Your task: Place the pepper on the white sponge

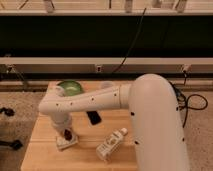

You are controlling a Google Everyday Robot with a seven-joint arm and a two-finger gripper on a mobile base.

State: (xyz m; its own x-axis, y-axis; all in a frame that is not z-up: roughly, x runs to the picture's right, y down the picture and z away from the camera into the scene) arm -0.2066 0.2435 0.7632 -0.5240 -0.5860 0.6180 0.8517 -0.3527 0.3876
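The white sponge (67,142) lies on the wooden table (45,155) at the front left. A small red pepper (67,134) is at my gripper's tip, above the sponge. My gripper (65,130) hangs straight down from the white arm (95,102) and is right over the sponge.
A green bowl (69,88) stands at the back left of the table. A black flat object (93,117) lies near the middle. A white bottle (111,145) lies on its side at the front right. The table's left edge is close to the sponge.
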